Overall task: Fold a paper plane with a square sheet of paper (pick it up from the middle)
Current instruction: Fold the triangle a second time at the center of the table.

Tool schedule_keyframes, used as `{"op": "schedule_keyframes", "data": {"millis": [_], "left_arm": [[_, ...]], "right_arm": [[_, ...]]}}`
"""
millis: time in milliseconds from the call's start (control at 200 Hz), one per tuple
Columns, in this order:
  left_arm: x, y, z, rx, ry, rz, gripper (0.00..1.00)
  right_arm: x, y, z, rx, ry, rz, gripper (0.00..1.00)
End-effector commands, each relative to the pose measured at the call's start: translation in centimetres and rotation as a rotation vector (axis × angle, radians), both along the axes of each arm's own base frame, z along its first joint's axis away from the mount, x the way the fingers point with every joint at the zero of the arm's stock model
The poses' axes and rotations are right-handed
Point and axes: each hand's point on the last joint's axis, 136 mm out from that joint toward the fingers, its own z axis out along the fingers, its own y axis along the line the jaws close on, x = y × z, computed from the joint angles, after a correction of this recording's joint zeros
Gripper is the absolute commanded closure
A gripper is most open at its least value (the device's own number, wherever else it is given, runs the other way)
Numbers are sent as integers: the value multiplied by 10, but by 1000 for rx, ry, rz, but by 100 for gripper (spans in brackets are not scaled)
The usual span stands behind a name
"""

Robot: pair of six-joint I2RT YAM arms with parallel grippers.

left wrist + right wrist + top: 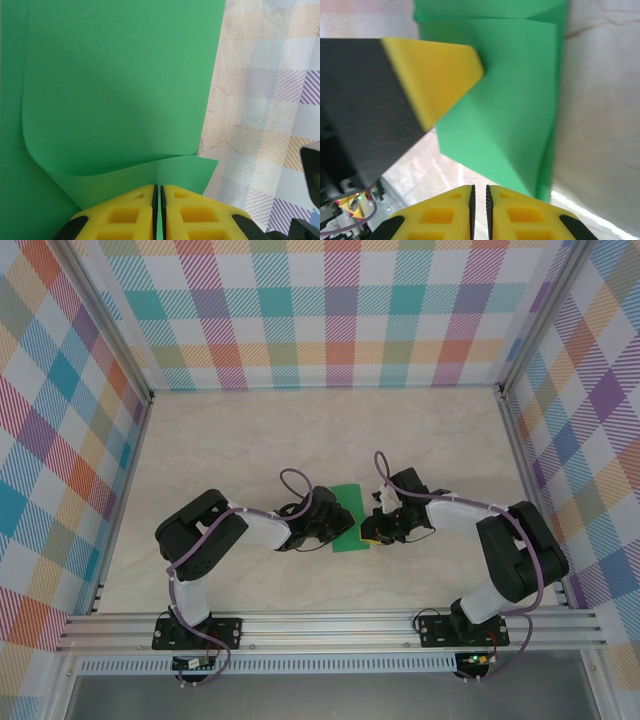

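You have nothing to read here: no text, label, brand, number or sign is legible in any view.

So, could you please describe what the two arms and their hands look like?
Both the left arm and right arm have black joints, white links and looping purple cables. The left hand and right hand have yellow fingers with rectangular recesses on black bodies.

A pale marbled tabletop (250,440) is stretching away ahead of the jaws, lying under even, soft light. Pastel plaid walls (340,310) are enclosing it beyond and to either side of the jaws, while an aluminium rail (330,625) is running behind them.
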Motion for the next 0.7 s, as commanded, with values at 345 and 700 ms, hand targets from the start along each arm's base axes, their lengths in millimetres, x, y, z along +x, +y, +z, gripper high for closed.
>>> {"op": "schedule_keyframes", "data": {"millis": [345,700], "left_arm": [[-18,20,-31,135,61,-9,87],[-19,20,-31,138,61,-10,87]], "right_arm": [[-14,-12,-45,-87,132,-24,83],[-22,-21,-35,-54,127,-40,82]]}}
